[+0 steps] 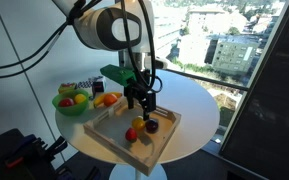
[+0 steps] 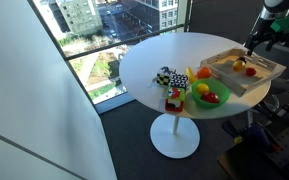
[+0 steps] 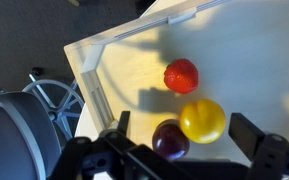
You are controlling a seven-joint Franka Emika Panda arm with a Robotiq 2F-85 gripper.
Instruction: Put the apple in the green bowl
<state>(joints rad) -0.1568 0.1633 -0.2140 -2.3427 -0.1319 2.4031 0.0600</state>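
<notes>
End effector [image 3: 184, 124], fingers apart, hangs above the small round yellow-orange apple [image 3: 204, 120] and the dark maroon round fruit [image 3: 168, 141] just beside it.

The arm [image 1: 106, 27] arcs in from up high, fat white joint at the top, and the wrist [image 1: 134, 62] drops straight down from it. The tool [image 1: 140, 104] hangs vertical, tips pointing down. From the wrist camera, both dark fingers [image 3: 247, 131] poke in along the bottom edge, spread wide, jaws well parted and gripping nothing.
</notes>
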